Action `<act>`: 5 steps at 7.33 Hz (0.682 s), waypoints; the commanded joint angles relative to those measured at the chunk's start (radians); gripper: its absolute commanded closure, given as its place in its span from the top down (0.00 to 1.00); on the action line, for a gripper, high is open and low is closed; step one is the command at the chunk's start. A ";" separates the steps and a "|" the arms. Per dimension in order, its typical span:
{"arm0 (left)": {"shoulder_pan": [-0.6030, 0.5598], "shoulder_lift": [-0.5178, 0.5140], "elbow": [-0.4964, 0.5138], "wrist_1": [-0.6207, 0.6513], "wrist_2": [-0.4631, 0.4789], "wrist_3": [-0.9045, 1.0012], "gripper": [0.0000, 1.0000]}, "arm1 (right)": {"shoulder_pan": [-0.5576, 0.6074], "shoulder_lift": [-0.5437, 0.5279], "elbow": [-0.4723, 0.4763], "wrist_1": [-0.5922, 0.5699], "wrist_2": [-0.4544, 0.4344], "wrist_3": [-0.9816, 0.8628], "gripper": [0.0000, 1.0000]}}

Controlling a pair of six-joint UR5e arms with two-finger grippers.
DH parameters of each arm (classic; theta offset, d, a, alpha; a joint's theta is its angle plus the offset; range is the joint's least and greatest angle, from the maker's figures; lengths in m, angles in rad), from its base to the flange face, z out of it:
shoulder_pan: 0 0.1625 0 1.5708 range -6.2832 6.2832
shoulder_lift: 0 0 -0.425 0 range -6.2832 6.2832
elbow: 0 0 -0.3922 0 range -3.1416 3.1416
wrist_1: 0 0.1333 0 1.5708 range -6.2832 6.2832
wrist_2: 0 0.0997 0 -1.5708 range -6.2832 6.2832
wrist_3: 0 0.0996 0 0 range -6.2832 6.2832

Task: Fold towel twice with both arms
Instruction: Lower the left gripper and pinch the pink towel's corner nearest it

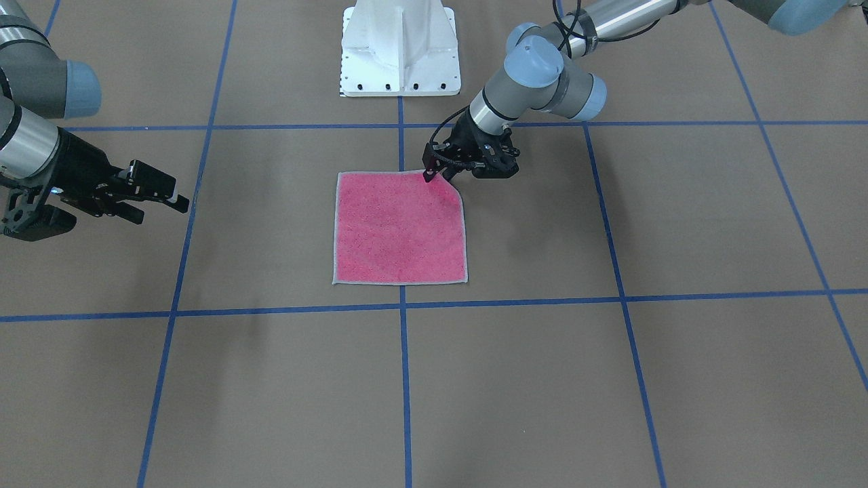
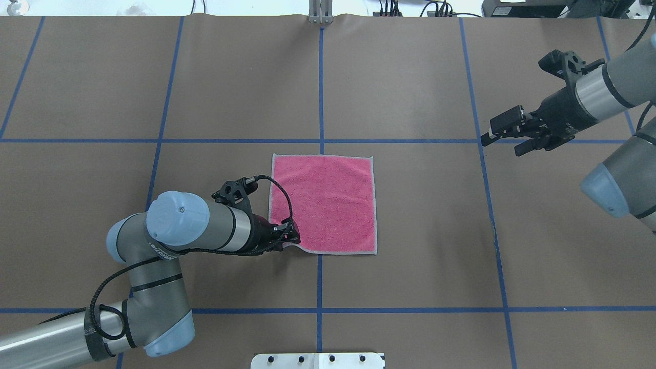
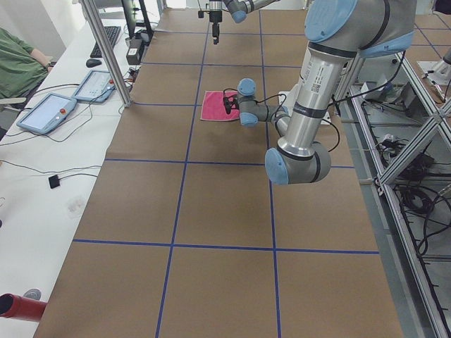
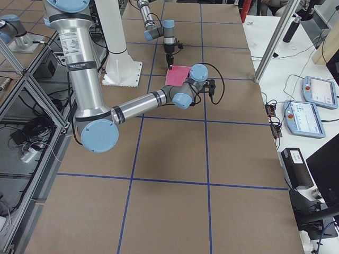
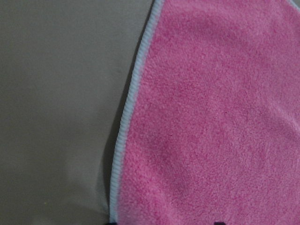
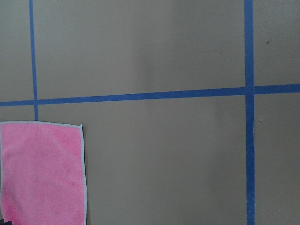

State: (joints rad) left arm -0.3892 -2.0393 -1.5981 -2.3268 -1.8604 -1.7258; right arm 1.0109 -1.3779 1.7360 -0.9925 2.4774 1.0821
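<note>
Towel [image 2: 328,205] corner is at the closing left pincer [image 2: 291,237], seemingly to begin the first fold; the right pincer [image 2: 505,137] is held spread and empty, upper right.

Left arm bends low, left gripper [image 2: 292,237] jaws closing at a corner of the towel [image 2: 328,200]. Right gripper [image 2: 505,139] hovers aside, jaws apart.

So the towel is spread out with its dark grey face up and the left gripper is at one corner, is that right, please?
Not quite: the towel lies spread out with its pink face up, not dark grey, as the overhead exterior view shows. The left gripper is indeed at one corner.
</note>
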 commanded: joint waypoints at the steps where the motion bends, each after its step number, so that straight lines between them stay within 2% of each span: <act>1: 0.001 -0.021 0.018 0.001 0.001 -0.001 0.41 | 0.000 -0.003 -0.001 0.000 0.000 -0.002 1.00; 4: 0.001 -0.033 0.012 0.001 -0.003 -0.005 0.00 | 0.000 -0.007 -0.001 0.000 0.000 -0.002 1.00; 5: 0.000 -0.033 0.006 0.001 -0.003 -0.005 0.00 | 0.000 -0.003 -0.001 0.000 0.000 0.002 1.00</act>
State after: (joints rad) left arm -0.3883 -2.0712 -1.5858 -2.3256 -1.8626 -1.7300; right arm 1.0109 -1.3838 1.7349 -0.9925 2.4774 1.0793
